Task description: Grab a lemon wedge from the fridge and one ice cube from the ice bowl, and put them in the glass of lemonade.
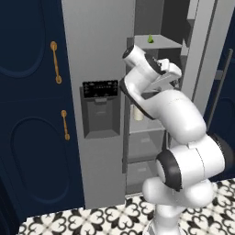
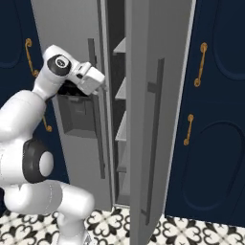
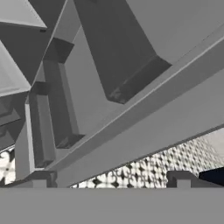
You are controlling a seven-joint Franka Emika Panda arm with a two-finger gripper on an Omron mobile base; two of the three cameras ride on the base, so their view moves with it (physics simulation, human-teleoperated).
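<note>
Smooth grey steel fridge point(image 1: 98, 55), small pointed lemon wedge point(image 1: 150, 39)

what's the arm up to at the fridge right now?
The white arm is reaching toward the tall grey steel fridge, whose right door stands open. Its pincer is open and holds nothing, pointing at the door's inner side and shelves. The small yellow-green lemon wedge sits on an upper shelf, ungrabbed. So the first pickup is not yet done; the hand looks close to the shelves but slightly below the wedge's level.
</note>
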